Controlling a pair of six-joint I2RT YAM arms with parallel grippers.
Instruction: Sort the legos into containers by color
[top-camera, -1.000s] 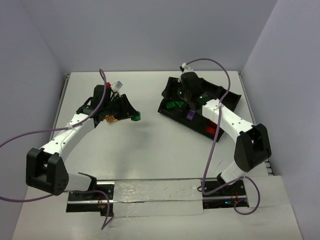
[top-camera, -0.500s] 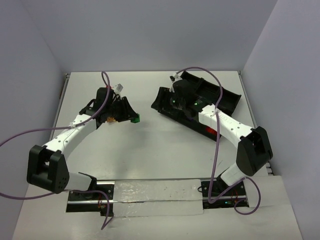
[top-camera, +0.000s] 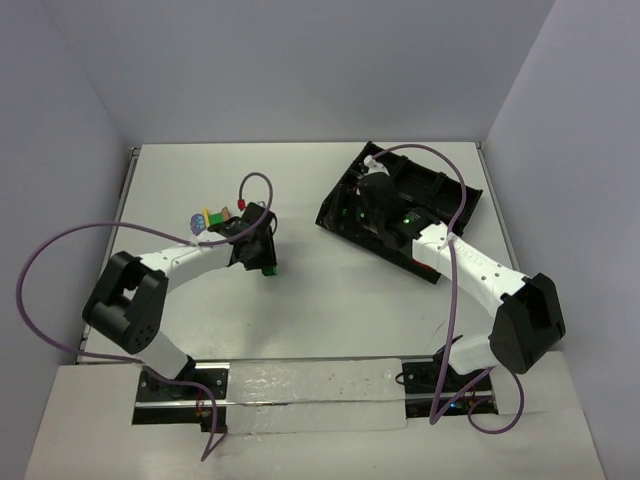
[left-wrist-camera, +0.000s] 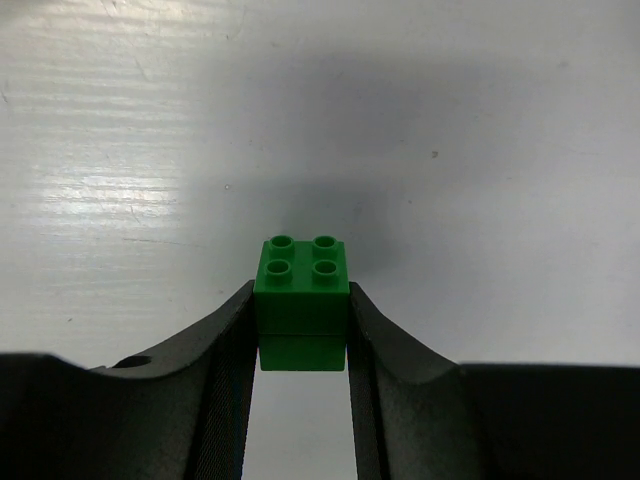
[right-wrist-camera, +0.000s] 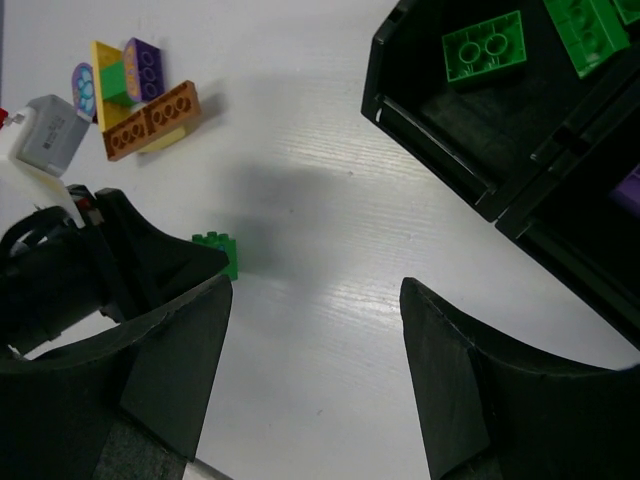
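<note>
My left gripper (left-wrist-camera: 300, 305) is shut on a green lego (left-wrist-camera: 302, 290), a two-by-two piece gripped by its sides low over the white table; from above they show as gripper (top-camera: 264, 262) and green lego (top-camera: 271, 271). A cluster of orange, yellow, green and purple legos (top-camera: 209, 220) lies behind and left of it, also visible as the cluster (right-wrist-camera: 140, 95). The black tray of containers (top-camera: 462, 190) sits at the back right; one bin holds three green legos (right-wrist-camera: 485, 45) and another a purple lego (right-wrist-camera: 630, 185). My right gripper (right-wrist-camera: 315, 300) hangs open and empty over the tray's left end (top-camera: 372, 195).
A grey-white connector block (right-wrist-camera: 50, 135) on my left wrist sits next to the cluster. Purple cables loop over both arms (top-camera: 255, 185). The tray wall (right-wrist-camera: 440, 160) runs diagonally under my right gripper. White side walls enclose the table.
My left arm has moved down with the green lego, uncovering the mixed cluster. My right gripper has shifted slightly over the tray's left end and stays open.
</note>
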